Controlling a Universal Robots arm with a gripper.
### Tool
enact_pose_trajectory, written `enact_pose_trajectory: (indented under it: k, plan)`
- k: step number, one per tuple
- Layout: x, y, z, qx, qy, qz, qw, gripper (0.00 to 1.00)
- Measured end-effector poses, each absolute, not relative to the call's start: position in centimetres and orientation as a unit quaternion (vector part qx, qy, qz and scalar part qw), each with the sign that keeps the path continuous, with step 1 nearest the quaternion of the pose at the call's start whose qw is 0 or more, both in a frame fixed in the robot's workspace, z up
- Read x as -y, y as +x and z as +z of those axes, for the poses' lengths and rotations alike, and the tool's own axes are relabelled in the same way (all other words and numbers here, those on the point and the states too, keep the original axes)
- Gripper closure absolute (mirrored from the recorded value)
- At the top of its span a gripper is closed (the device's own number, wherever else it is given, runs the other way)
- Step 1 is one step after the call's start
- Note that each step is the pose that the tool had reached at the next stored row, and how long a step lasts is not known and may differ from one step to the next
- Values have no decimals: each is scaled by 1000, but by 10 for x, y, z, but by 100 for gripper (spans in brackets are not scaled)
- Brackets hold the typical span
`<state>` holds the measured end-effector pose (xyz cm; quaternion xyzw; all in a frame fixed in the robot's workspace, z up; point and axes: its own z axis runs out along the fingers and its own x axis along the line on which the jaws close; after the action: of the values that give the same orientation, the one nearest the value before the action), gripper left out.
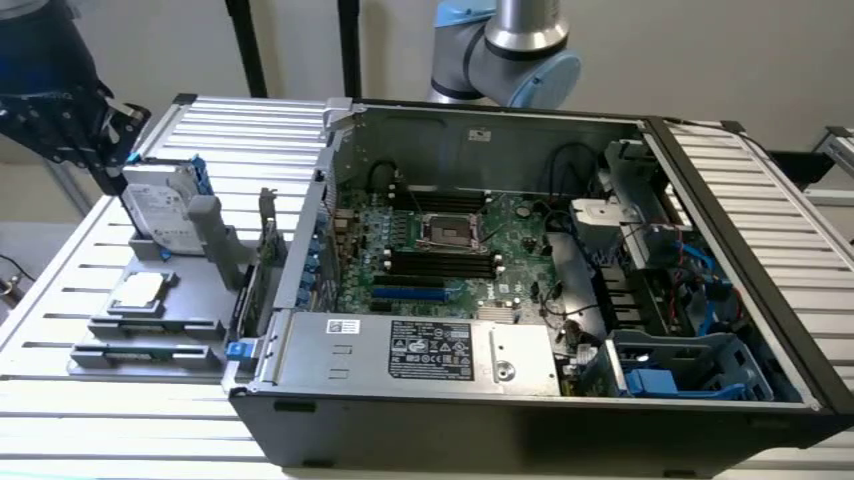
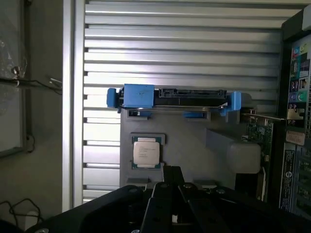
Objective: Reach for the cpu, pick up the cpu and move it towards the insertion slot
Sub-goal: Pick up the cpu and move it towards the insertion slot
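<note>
— Where is my cpu lying?
— Your cpu (image 1: 138, 292) is lying flat, metal top up, in a pocket of the grey holder (image 1: 200, 255). The holder is resting on the table (image 1: 80, 400), toward the table's edge at the exterior view's left and just beside the open computer case (image 1: 534, 425). An upright hard drive (image 1: 158, 205) is standing in the same holder, on the far side of the cpu.
— And my claw?
— Your claw (image 2: 172, 175) is hanging above the holder, near the table's far corner at the exterior view's left. It is not touching the cpu. It is clenched.
— And the insertion slot?
— The insertion slot (image 1: 445, 232) is sitting on the green motherboard (image 1: 514, 225) inside the case, well apart from the cpu.
</note>
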<state>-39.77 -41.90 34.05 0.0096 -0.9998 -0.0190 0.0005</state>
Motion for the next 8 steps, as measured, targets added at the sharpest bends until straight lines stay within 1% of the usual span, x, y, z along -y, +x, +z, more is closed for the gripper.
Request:
enact_pose_trajectory:
  k: [8]
  plan:
    - [430,-402,337,1000,10,-19,3,89]
